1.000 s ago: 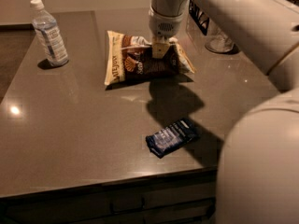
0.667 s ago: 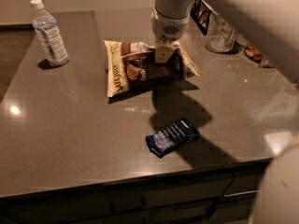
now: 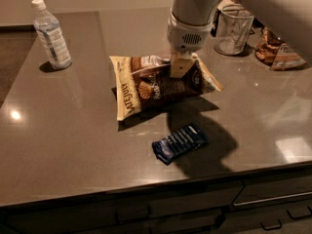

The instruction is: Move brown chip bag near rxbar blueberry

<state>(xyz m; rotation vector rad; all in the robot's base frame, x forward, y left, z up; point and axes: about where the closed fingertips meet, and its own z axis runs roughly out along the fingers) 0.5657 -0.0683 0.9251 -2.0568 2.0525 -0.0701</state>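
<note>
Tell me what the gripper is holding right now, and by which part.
The gripper holds the brown chip bag, pinched at its upper long edge, right of the shell logo, on the side away from the rxbar blueberry.

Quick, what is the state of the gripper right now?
Gripper: closed, holding the chip bag by its upper edge, over the middle of the counter.

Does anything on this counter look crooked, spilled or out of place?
The brown crinkly chip bag sits skewed, its upper edge pinched in the gripper. The dark blue wrapped bar lies at an angle in front of it. Nothing spilled.
</note>
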